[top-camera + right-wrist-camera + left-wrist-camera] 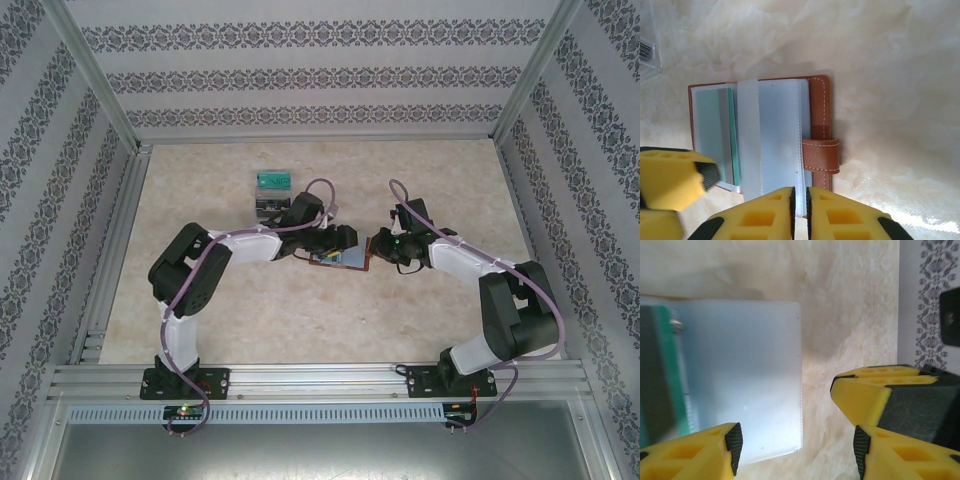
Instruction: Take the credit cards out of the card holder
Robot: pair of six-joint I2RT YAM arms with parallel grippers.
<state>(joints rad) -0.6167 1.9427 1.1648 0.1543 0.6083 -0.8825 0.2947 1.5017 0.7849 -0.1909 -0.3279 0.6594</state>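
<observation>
The card holder (pixel 817 115) is seen lying open and flat on the surface (pixel 890 60), brown leather down and grey-blue pockets up. From above it is picked out in the middle of the surface, right between the two pincers. In the right wrist view its longer, spread-out span is laid across the picture, with the fold lines running up and down. The strap (pixel 821 156), edged in white stitching, is pointed to the right of that picture and wrapped round the leather edge. A teal card (pixel 731 135) is tucked in the left-hand pocket, its long side set parallel to the fold. A clear pocket leaf (pixel 777 135) is laid over the middle. At the right pincer (pixel 800 202) the fingers are drawn almost together, only a sliver between them, and nothing is nipped in the sliver. The left pincer (pixel 796 437) is held wide open, and the leaf's lower corner is caught between its well-parted fingers; whether the pads touch it cannot be told. One of its fingers (pixel 675 177) is seen at the holder's lower left corner, just over the teal card's end. A clear box (pixel 272 185) with something teal-green inside is set farther back, apart from the holder.
</observation>
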